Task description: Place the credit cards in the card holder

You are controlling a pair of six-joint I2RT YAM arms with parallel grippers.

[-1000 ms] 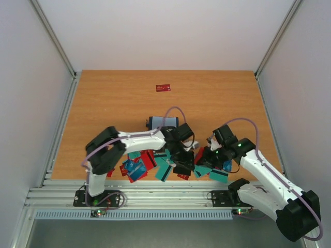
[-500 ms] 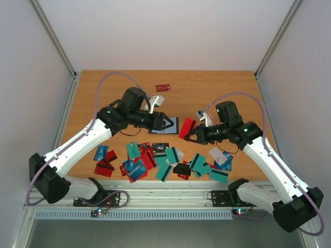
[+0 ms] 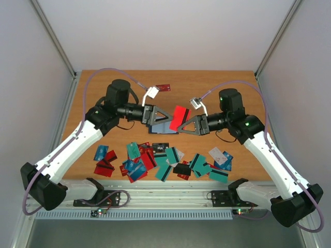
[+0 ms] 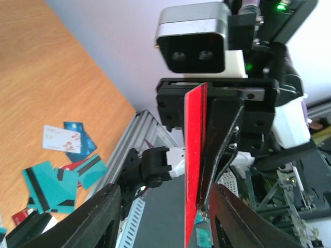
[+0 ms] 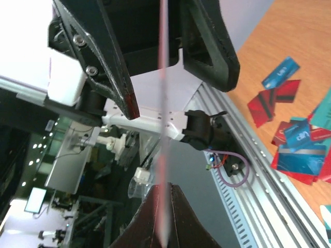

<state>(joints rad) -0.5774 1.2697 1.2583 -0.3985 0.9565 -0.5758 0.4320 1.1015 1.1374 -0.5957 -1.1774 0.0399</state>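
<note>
Both arms are raised and reach inward over the middle of the desk, claws nose to nose. The right gripper is clenched on a red card, which its own wrist cam sees edge-on. The left gripper is released: fingers spread, the card's end between them, nothing clamped. The card holder lies on the desk directly below the two claws. Other credit cards are scattered along the near edge, plus a lone red card near the far edge.
</note>
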